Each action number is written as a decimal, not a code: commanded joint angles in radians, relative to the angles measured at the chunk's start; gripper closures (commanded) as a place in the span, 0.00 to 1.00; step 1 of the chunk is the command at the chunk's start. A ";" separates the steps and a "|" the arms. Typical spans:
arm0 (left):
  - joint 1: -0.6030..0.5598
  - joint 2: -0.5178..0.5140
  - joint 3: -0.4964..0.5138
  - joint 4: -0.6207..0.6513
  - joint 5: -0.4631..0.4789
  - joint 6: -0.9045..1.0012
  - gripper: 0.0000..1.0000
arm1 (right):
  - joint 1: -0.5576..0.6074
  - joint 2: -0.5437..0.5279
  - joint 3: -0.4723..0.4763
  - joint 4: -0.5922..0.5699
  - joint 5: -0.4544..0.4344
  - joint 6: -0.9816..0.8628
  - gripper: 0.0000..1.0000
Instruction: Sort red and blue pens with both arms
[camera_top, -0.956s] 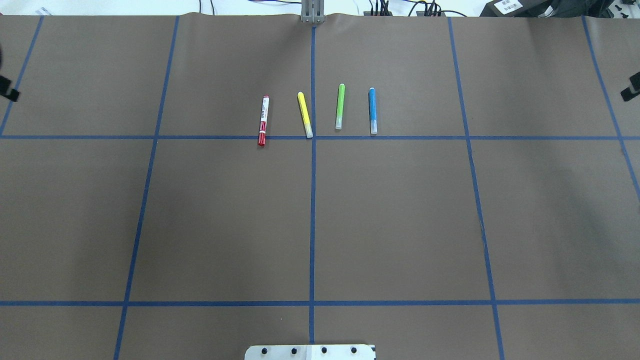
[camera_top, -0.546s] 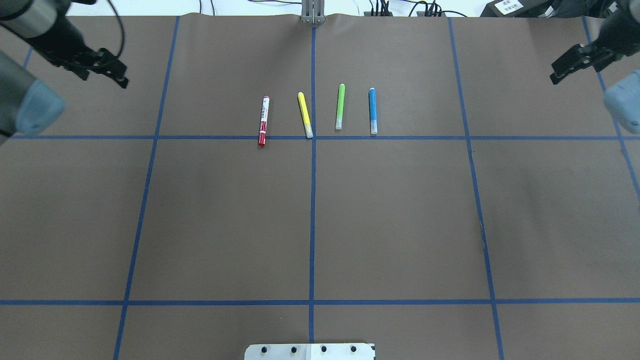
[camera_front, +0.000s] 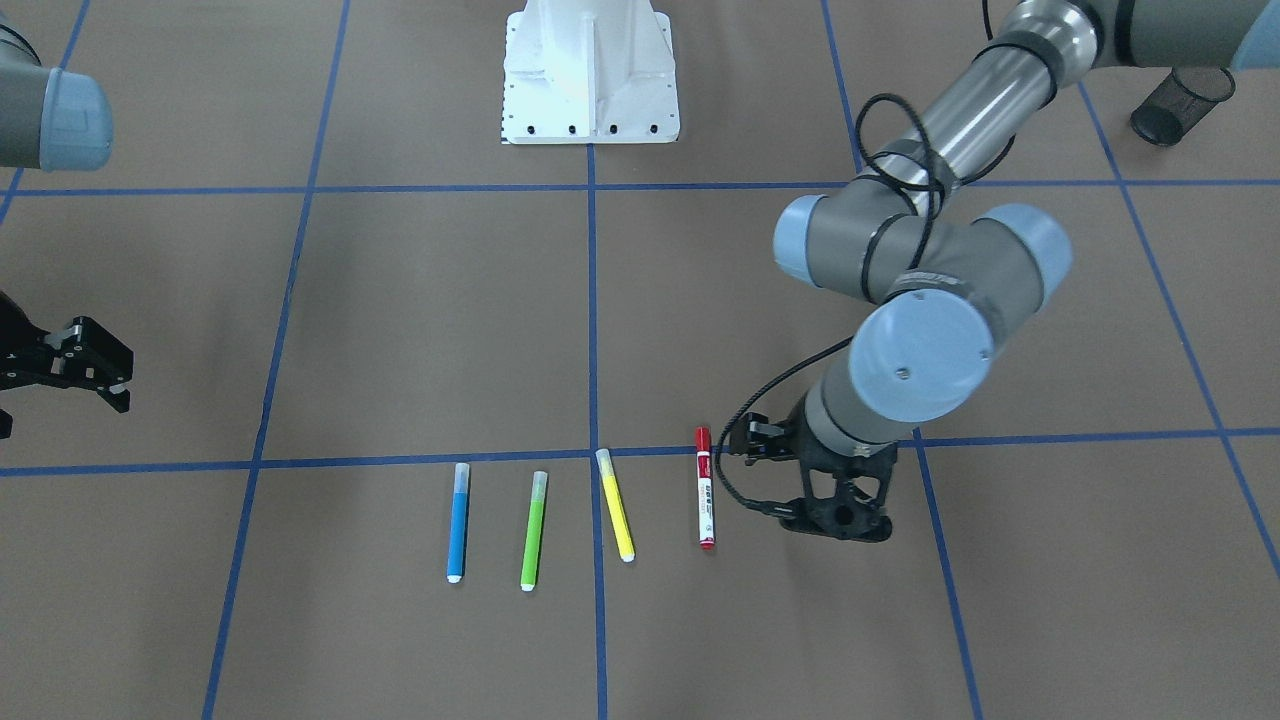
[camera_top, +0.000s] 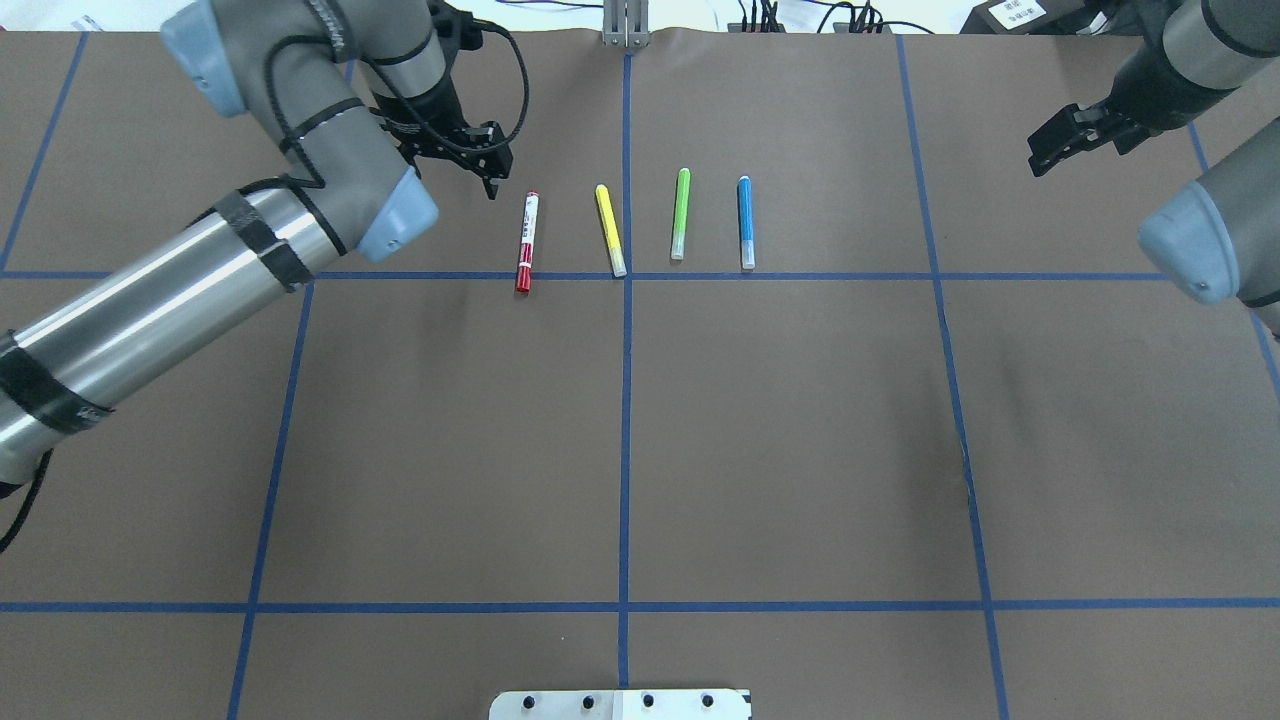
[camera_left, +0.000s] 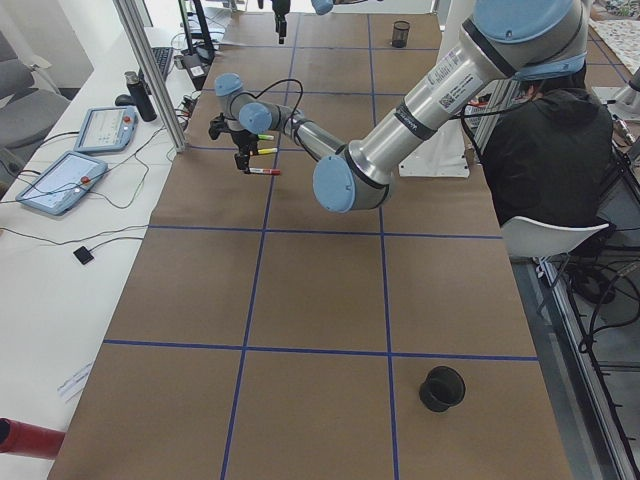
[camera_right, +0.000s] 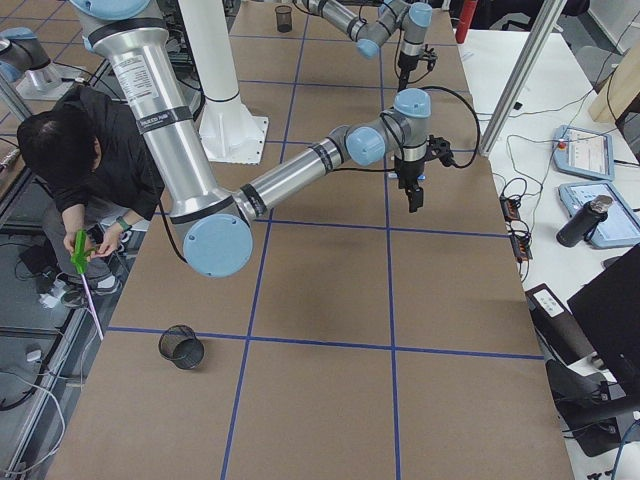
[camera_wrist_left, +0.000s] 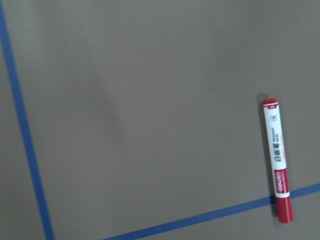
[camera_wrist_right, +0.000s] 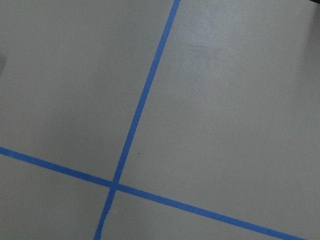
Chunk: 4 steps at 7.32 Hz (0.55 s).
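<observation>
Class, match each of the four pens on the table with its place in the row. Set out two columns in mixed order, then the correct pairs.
Column 1
1. red pen
2. yellow marker
3. green marker
4. blue pen

Column 2
A. between the yellow marker and the blue pen
B. end of the row, nearest the left gripper
C. end of the row on the robot's right side
D. beside the centre tape line, next to the red pen

Pairs: 1-B; 2-D; 3-A; 4-C
</observation>
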 joint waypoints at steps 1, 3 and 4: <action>0.041 -0.079 0.107 -0.011 0.019 -0.036 0.00 | -0.059 -0.066 -0.010 0.085 -0.016 0.041 0.00; 0.073 -0.081 0.152 -0.089 0.057 -0.048 0.00 | -0.122 -0.011 -0.031 0.074 -0.025 0.117 0.00; 0.073 -0.078 0.155 -0.093 0.057 -0.048 0.00 | -0.130 0.015 -0.063 0.070 -0.035 0.119 0.00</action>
